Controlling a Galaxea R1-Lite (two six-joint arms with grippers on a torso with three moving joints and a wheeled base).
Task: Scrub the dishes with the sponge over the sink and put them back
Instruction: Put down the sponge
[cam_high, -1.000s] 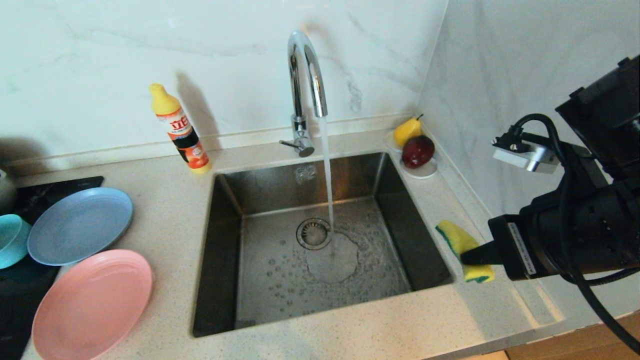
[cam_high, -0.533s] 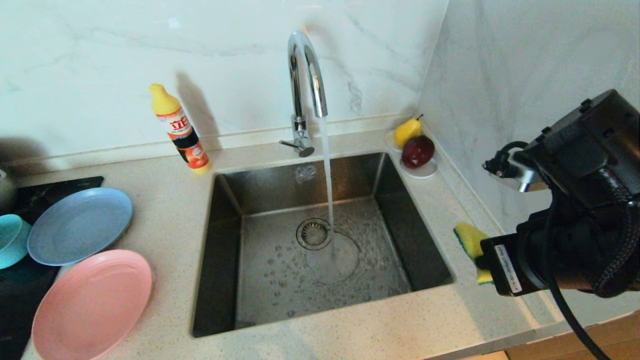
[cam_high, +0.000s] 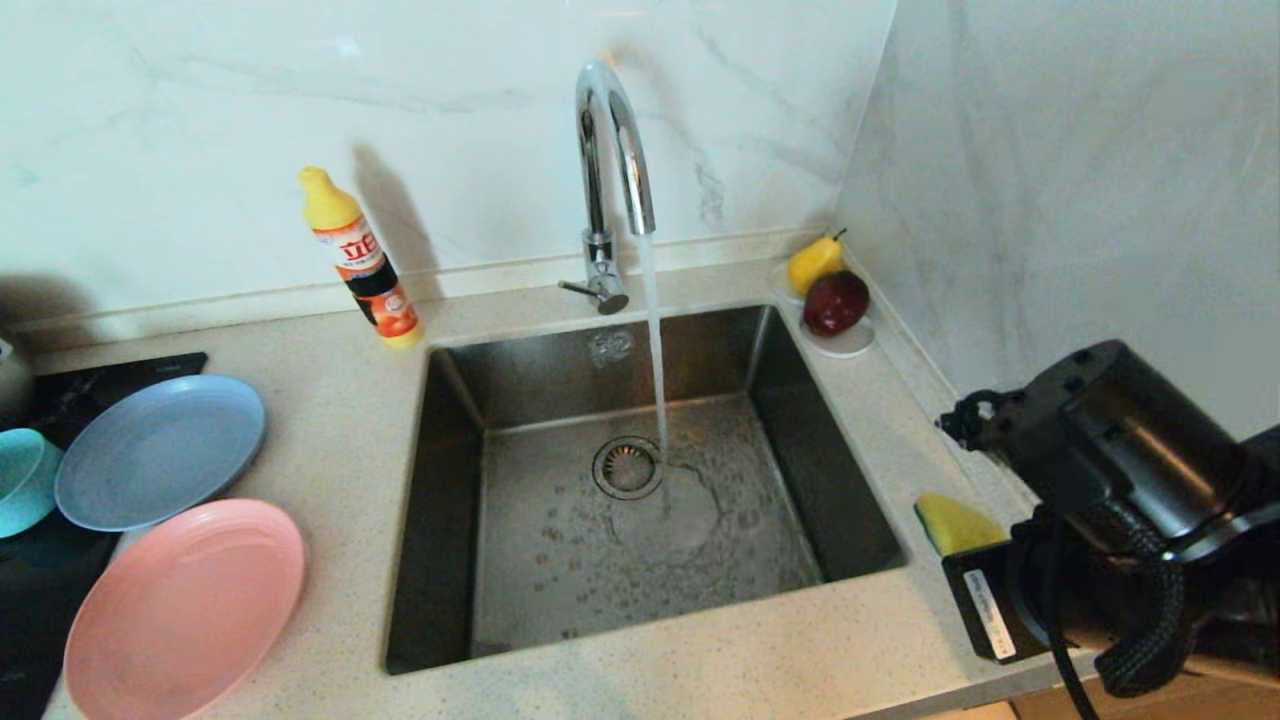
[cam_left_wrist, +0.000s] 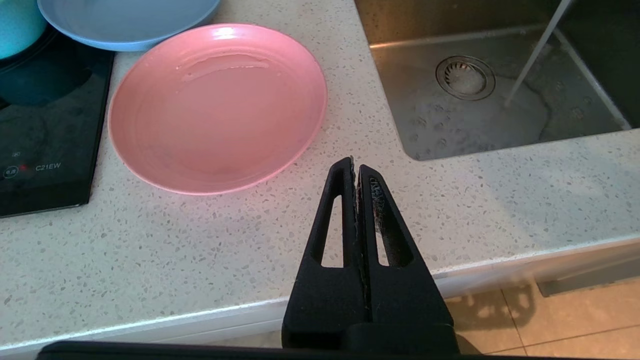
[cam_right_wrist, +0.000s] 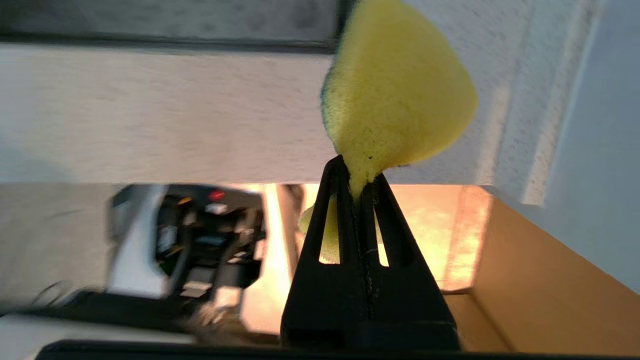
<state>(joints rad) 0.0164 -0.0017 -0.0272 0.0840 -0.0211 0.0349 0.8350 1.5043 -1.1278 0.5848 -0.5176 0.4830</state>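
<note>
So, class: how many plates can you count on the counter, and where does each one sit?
2. The pink plate lies left of the sink, nearest the counter's front edge. The blue plate lies just behind it, partly over the black stovetop. None looks hidden.

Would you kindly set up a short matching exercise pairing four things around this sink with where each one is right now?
Things:
1. sponge
2. pink plate
3. pear
4. detergent bottle

Places:
A. on the counter left of the sink, nearest the front edge
B. standing by the back wall, left of the faucet
C. pinched in the right gripper
D. on the white saucer in the far right corner

Pairs: 1-C, 2-A, 3-D, 4-B
</note>
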